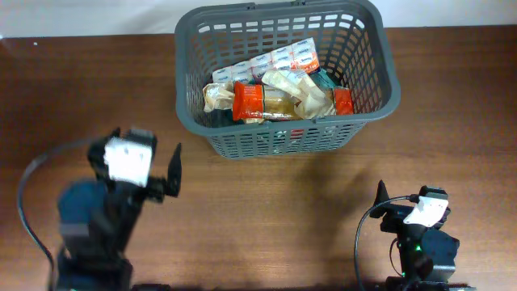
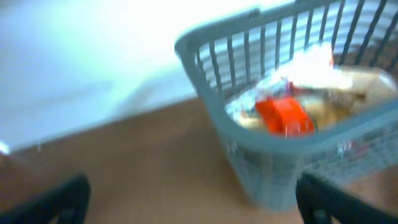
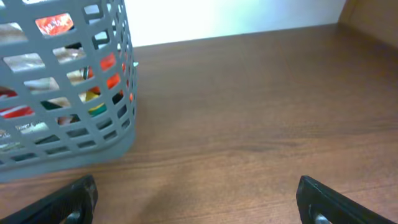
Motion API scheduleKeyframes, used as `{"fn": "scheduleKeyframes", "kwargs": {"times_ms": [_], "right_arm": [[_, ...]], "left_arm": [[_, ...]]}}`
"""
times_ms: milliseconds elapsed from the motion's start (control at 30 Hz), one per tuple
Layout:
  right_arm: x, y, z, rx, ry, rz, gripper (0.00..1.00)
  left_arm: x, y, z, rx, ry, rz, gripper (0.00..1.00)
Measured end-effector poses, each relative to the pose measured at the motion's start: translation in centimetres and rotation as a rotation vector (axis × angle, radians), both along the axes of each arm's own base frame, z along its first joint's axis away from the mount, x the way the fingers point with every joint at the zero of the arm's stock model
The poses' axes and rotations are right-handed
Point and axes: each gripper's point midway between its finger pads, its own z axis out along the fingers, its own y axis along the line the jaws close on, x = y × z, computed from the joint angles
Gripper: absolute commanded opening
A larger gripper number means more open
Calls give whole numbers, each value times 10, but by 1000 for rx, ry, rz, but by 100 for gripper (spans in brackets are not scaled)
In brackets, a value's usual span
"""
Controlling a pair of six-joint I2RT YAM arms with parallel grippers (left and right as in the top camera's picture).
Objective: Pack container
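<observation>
The left gripper [image 2: 196, 208] and right gripper [image 3: 202, 202] stood wide open and empty at the near side of the brown wood-grain bench [image 1: 266, 210]. At the far middle, the grey plastic shopping basket [image 1: 275, 142], with its slotted lattice walls, held crinkly orange-and-clear packets [image 1: 249, 101] and a strip of white sachets [image 1: 275, 61]. With no packet seen outside it, packing looked about done.

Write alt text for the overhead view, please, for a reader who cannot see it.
A dark grey slotted basket sits at the far edge of the table, holding a jumble of food packets, some orange-red. The left arm and right arm stand near the front corners, clear of the basket.
</observation>
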Motion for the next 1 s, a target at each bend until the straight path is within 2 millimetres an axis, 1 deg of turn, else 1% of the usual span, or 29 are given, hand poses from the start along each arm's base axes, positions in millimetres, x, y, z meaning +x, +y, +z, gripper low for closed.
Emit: {"fn": "scheduleKeyframes", "kwargs": {"times_ms": [100, 167, 300, 367, 433, 667, 733, 867, 1000], "right_arm": [[0, 0, 0, 1, 1, 1, 99], [0, 0, 0, 0, -1, 1, 99], [0, 0, 0, 0, -2, 1, 99], [0, 0, 0, 0, -2, 1, 99], [0, 0, 0, 0, -2, 1, 99], [0, 0, 0, 0, -2, 1, 99], [0, 0, 0, 0, -2, 1, 99], [0, 0, 0, 0, -2, 1, 99], [0, 0, 0, 0, -2, 1, 99]], "left_arm": [[-14, 0, -19, -8, -102, -5, 99], [-21, 1, -40, -9, -133, -1, 99], [-29, 7, -88, -7, -114, 22, 99], [-30, 9, -106, -6, -103, 33, 99], [-31, 11, -120, -6, -95, 41, 99], [-33, 12, -157, -5, -70, 44, 99], [-32, 11, -163, -6, -73, 41, 99], [-33, 5, -159, -15, -92, 1, 99], [-34, 2, -159, -18, -92, -15, 99]]}}
